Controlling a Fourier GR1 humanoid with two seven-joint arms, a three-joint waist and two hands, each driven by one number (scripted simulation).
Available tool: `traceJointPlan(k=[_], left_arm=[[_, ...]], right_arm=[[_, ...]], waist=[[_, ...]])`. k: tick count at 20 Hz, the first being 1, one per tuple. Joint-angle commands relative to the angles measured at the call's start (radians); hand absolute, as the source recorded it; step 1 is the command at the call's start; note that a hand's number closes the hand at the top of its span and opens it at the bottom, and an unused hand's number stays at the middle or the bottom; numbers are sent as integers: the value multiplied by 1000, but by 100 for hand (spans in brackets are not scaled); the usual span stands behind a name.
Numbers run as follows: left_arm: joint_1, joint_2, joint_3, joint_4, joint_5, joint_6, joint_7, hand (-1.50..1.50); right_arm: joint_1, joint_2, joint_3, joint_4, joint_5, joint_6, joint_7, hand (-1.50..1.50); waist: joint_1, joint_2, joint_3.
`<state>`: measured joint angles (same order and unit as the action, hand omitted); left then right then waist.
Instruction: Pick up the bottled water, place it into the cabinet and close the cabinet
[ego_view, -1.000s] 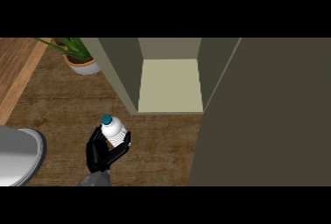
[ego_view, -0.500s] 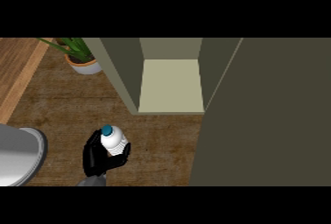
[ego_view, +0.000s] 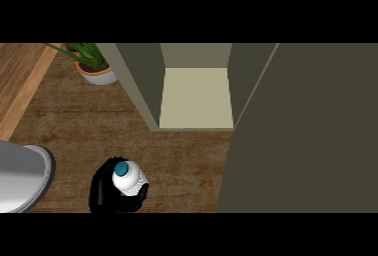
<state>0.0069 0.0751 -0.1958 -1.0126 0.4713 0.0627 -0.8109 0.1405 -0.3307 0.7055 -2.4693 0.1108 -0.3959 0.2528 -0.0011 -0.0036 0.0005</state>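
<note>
A black hand (ego_view: 103, 192) grips the white, teal-capped water bottle (ego_view: 128, 179) below the open olive cabinet (ego_view: 196, 95); tilting risks clipping its wall.

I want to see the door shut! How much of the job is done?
Done: the left hand is curled round the bottled water. In hand: carrying it; the bottle is in front of the cabinet, not inside. Left: set it on the pale shelf, then close the open door.

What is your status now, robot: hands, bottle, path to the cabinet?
Left hand curled round bottled water; right hand out of view. Cabinet open, bottle not yet inside. Nothing between them.
</note>
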Motion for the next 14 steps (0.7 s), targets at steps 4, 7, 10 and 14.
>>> traceJointPlan(k=[4, 7, 10, 14], left_arm=[[85, 10, -52, -211, 4, -15, 139, 150], [117, -4, -89, -385, 5, 73, 258, 150], [58, -37, -97, -377, -37, 136, 280, 150], [60, -33, -118, -470, -89, 184, 320, 150]], right_arm=[[51, 1, 87, -77, 112, -16, 10, -150], [53, -24, 62, -89, 96, -20, 10, -150], [103, -26, 129, -98, 137, -50, -16, -150], [-14, -7, -12, -37, 27, 1, 24, -150]], waist=[[-2, 0, 0], [-1, -1, 0], [-8, -1, 0], [1, 2, 0]])
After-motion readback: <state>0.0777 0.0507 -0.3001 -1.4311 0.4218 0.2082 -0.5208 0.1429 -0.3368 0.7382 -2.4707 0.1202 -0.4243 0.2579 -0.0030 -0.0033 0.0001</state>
